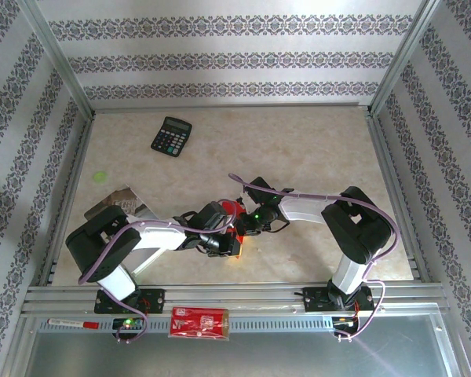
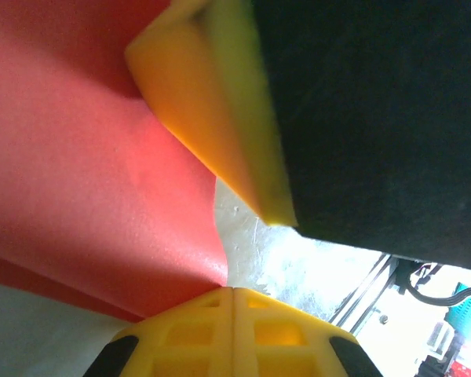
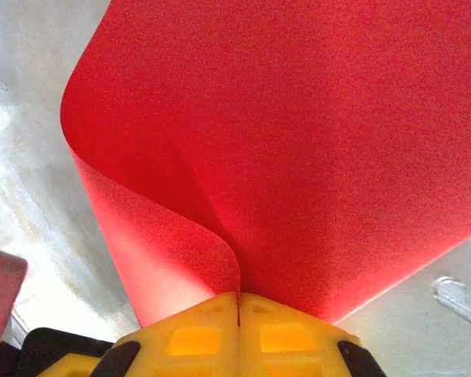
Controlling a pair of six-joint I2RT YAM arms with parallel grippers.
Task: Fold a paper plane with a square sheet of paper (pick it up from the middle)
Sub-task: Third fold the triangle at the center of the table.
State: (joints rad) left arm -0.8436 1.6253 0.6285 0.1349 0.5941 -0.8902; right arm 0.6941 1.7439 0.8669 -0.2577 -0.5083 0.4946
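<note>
Square sheet of paper, curled, in the tight pinch of left claw and right claw.

Matt, fine-grained square sheet of paper; glossy marbled table.

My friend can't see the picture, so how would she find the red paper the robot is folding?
Look at the beige table, near its front edge in the middle. Pinched by the left gripper and the right gripper is the square sheet of paper. It is plain bright red and curling, unlike the red printed packet lying flat on the metal rail.
</note>
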